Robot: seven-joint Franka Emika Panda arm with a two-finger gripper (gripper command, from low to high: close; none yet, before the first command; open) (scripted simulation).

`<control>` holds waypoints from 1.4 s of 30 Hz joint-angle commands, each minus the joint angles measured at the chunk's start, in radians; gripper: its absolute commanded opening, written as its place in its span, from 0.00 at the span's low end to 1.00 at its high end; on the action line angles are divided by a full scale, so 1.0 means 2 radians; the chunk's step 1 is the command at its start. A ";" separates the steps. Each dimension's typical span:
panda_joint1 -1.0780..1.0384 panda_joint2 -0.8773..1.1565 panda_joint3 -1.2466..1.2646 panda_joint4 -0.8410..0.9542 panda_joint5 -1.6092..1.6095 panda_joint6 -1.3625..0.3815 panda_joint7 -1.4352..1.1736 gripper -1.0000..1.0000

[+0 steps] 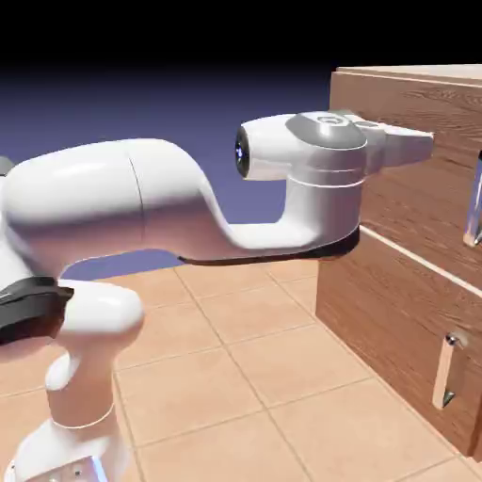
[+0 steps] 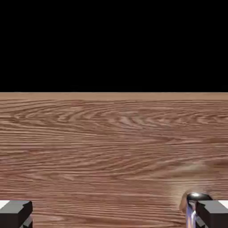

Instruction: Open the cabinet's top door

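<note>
Handle (image 1: 475, 202) on top door (image 1: 414, 122)

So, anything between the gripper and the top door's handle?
Nothing visible. In the hand view the gripper faces bare wood of the top door; the handle shows at lower right, partly hidden by the right-hand fingertip itself.

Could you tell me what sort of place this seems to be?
Probably a simulated robot test scene: a glossy white jointed robot arm beside a brown wood-grain cabinet, over a pale orange tiled floor, against a plain dark backdrop.
</note>
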 commanded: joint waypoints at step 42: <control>-0.251 0.051 0.150 -0.206 -0.119 -0.175 0.252 0.00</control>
